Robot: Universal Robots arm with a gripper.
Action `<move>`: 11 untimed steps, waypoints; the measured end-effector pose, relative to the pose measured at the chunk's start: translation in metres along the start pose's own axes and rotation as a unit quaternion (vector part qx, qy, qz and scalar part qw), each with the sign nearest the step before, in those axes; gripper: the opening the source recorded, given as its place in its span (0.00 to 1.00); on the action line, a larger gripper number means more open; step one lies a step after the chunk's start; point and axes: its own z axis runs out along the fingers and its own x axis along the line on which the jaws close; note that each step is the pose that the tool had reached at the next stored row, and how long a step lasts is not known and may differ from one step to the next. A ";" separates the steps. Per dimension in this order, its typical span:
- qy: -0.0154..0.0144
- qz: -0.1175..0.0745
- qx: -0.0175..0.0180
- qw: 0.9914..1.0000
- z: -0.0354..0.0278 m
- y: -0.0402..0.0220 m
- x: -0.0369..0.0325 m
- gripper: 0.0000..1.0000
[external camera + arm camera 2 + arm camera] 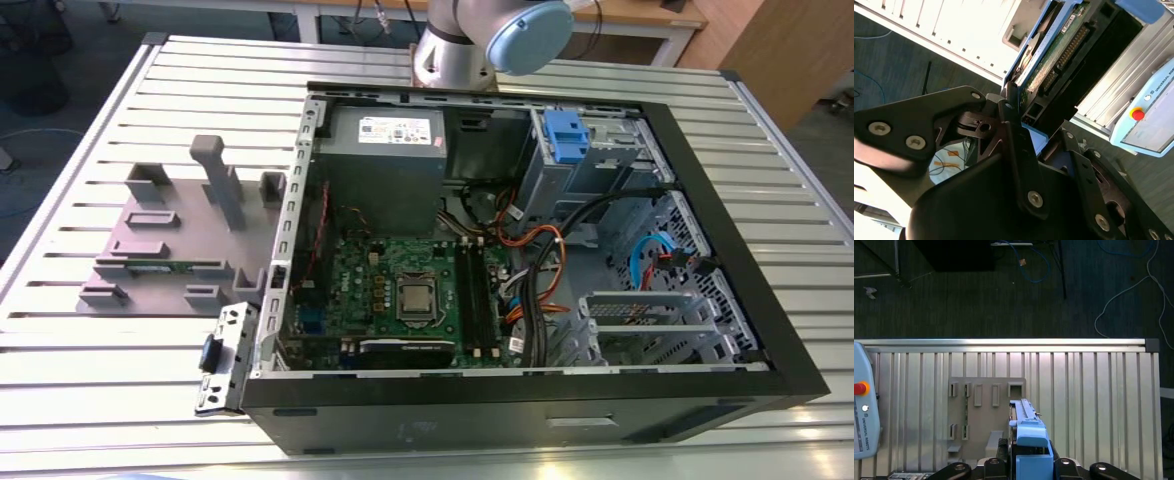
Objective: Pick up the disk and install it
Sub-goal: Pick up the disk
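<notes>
Disk (1029, 437), just the one, is clamped edge-on between the jaws, its blue bracket uppermost, held over the slatted tabletop (1094, 400). Under it lies one grey fixture plate (986, 410). In the exterior view, one open computer case (534, 415) stands just beside that plate.

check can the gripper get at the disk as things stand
Probably yes: in the second wrist view the gripper is closed on the disk, one of its fingers lying along the blue bracket, with nothing between them.
</notes>
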 end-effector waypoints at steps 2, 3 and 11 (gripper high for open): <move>0.000 0.000 0.000 1.000 0.0000 0.0000 0.0000 0.37; 0.000 0.000 0.000 1.000 0.0000 0.0000 0.0000 0.37; 0.001 0.000 0.000 1.000 0.0077 -0.0003 0.0001 0.37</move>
